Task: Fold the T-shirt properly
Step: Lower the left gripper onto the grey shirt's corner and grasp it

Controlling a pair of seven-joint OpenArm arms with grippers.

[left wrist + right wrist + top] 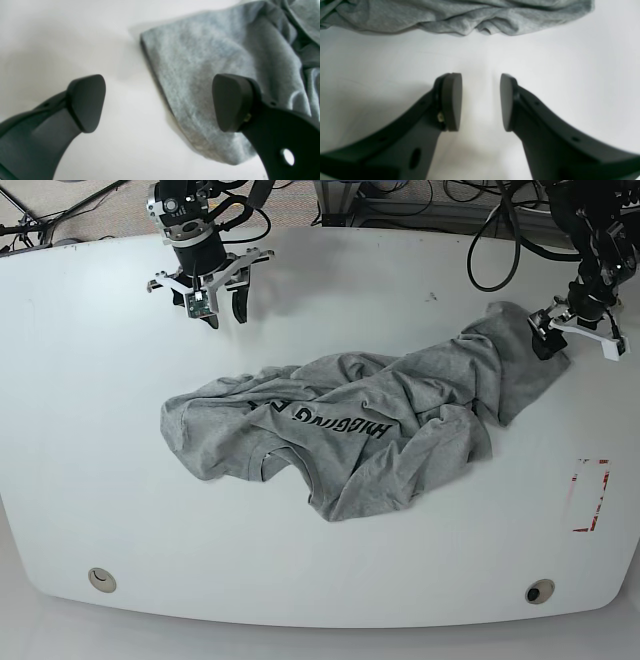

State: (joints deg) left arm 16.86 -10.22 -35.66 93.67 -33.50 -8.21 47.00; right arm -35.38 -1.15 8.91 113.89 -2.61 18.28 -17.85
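T-shirt crumpled mid-desk, lettering showing, no fold made yet. Left gripper spread wide over shirt's outer corner, holding nothing. Right gripper partly open, empty, short of shirt's far edge. Flattening and all folds remaining.

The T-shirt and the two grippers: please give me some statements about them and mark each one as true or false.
1. The T-shirt lies crumpled on the table, not yet folded. True.
2. The right gripper is shut on the T-shirt. False: its jaws stand apart over bare table, with nothing between them and the cloth beyond the tips.
3. The left gripper is open wide at one edge of the T-shirt. True.
4. The black lettering is hidden under the cloth. False: part of it shows on top in the base view.
5. Both grippers are at the same end of the T-shirt. False: they are at opposite ends.
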